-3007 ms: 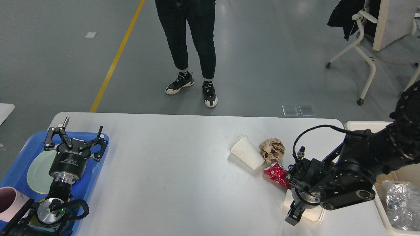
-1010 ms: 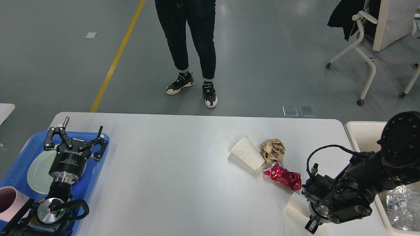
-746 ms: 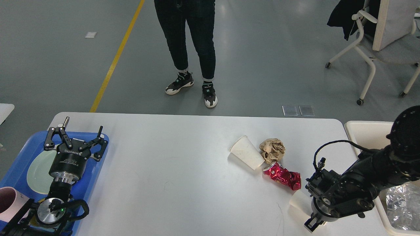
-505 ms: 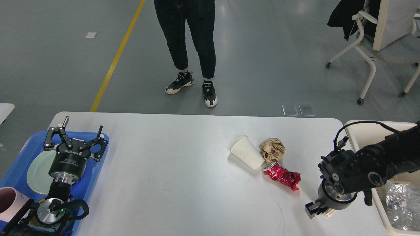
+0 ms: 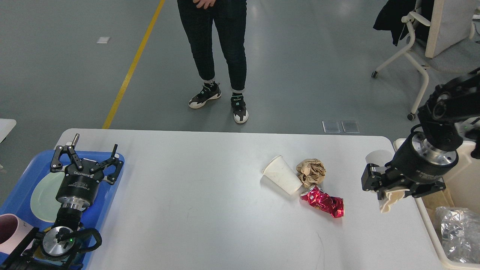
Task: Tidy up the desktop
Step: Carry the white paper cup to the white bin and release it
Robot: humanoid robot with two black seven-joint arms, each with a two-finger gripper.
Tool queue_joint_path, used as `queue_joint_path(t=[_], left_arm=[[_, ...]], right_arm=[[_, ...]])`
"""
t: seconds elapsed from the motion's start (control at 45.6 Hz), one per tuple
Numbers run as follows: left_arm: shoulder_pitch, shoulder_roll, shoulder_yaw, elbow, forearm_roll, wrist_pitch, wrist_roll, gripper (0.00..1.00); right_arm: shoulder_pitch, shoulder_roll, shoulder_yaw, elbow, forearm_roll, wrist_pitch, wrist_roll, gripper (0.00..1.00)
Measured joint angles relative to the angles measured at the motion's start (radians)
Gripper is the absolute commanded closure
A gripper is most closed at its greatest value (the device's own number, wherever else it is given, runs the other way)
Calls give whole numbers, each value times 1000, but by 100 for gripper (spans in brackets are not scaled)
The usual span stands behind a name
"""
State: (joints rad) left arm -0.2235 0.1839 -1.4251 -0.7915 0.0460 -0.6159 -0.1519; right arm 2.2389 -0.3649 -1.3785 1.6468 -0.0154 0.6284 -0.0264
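The white desktop carries a white paper cup lying on its side, a brown paper ball and a crushed red can, all touching right of centre. My right gripper hangs above the desktop's right edge, shut on a second, squashed white paper cup lifted off the surface. Over the blue tray at the left, my left gripper stands open and holds nothing.
The tray holds a pale green plate and a pink cup. A cream bin with crumpled clear wrap stands off the right edge. A person stands behind the table; a chair is at the far right.
My right gripper took the squashed paper cup from the near right of the desktop, lifted it, and swung up and right toward the bin. The left arm stayed still.
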Motion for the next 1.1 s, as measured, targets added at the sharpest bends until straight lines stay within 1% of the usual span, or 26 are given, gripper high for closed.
queue_joint_path(t=[0.044,0.066,0.11,0.176,0.329,0.439,0.505,0.571,0.68,0.812,0.966,1.097], left_arm=[[0,0,0,0,0,0,0,3],[0,0,0,0,0,0,0,3],[0,0,0,0,0,0,0,3],[0,0,0,0,0,0,0,3],[0,0,0,0,0,0,0,3],[0,0,0,0,0,0,0,3],[0,0,0,0,0,0,0,3],[1,0,1,0,0,0,0,3],[1,0,1,0,0,0,-1,3],[1,0,1,0,0,0,-2,3],[1,0,1,0,0,0,-1,3],[1,0,1,0,0,0,-1,3]], right_arm=[[33,15,-57,1,2,8,63,100],[44,22,-81,1,2,9,85,100],[60,34,-127,2,3,10,119,100],[70,42,-172,2,3,11,141,100],[72,41,-221,1,0,-2,147,100],[60,31,-254,-10,-1,-45,146,100],[35,-10,-270,-35,-1,-92,143,100],[-28,-66,-281,-85,-6,-143,131,100],[-208,-159,-283,-248,-10,-186,112,100],[-462,-270,-231,-502,-7,-199,109,100],[-779,-355,-24,-780,-4,-206,108,100],[-1066,-370,161,-1026,-7,-209,106,100]])
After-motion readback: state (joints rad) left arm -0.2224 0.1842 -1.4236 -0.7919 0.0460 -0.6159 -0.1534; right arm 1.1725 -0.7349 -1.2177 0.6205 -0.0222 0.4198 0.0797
